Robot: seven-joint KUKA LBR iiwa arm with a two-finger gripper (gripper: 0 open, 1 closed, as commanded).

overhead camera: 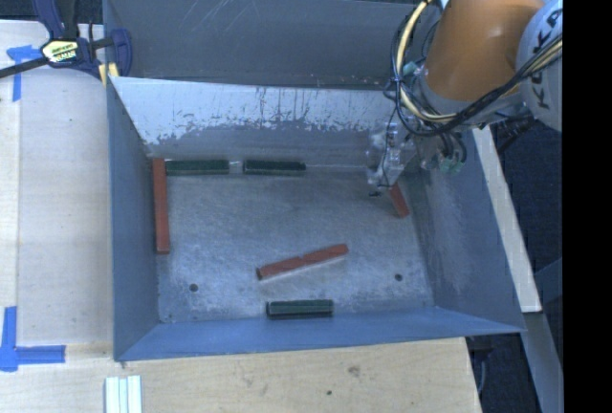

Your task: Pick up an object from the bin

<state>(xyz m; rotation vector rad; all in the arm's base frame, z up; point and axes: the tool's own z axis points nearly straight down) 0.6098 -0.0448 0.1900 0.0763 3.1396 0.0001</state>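
Bin point(129, 210): blue-grey metal. The far wall is streaked with dark vertical marks and the floor is speckled light grey.

Red-brown sticks, three:
- left stick point(161, 206)
- middle stick point(301, 261)
- short stick point(398, 202), far right, beside my gripper point(385, 184)

Dark green sticks, three:
- far-left stick point(198, 167)
- far-middle stick point(274, 167)
- near stick point(299, 309)

My gripper: silver-grey metal.

My wrist cover point(483, 24): glossy orange.

My cables point(413, 57): yellow and black.
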